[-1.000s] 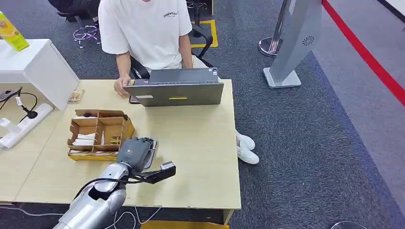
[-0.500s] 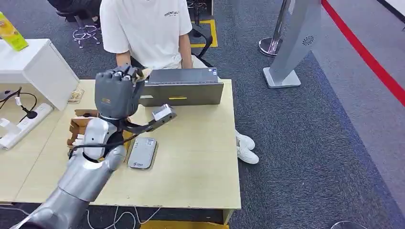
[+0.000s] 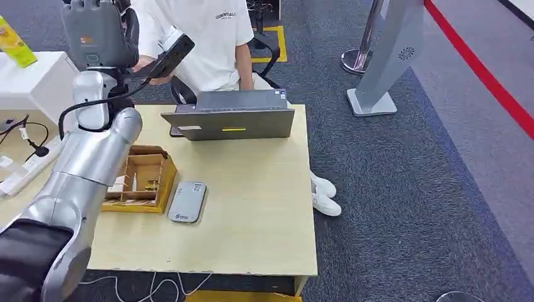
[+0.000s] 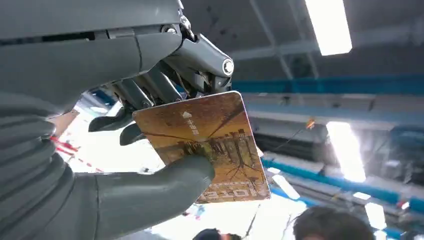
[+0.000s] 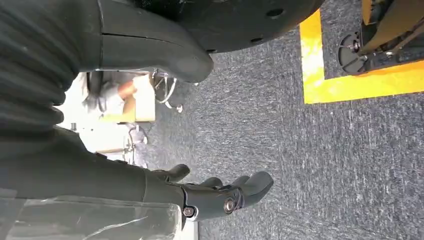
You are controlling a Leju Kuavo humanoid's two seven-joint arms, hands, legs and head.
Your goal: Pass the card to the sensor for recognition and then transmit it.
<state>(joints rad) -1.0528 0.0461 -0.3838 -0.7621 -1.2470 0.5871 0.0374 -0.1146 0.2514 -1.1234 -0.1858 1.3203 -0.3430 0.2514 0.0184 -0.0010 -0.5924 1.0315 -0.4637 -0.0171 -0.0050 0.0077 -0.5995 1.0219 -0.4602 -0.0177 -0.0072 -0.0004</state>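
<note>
While left hand (image 4: 100, 165) fingers (image 4: 150, 192) pinch glossy rectangular card (image 4: 210, 145), right hand (image 5: 210, 195) fingers spread, empty.

A light wooden table (image 3: 264, 189) stands on dark grey carpet (image 3: 409, 189). A red barrier belt stretches above the floor at right. A white cabinet (image 3: 50, 88) sits at left. Long ceiling lights (image 4: 327, 25) glow overhead.

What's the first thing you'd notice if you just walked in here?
The left robot hand, raised high on its silver arm toward the person in the white T-shirt seated behind the table. Up close, it pinches an orange-brown card between thumb and fingers. On the wooden table lie a grey card reader and a laptop.
</note>
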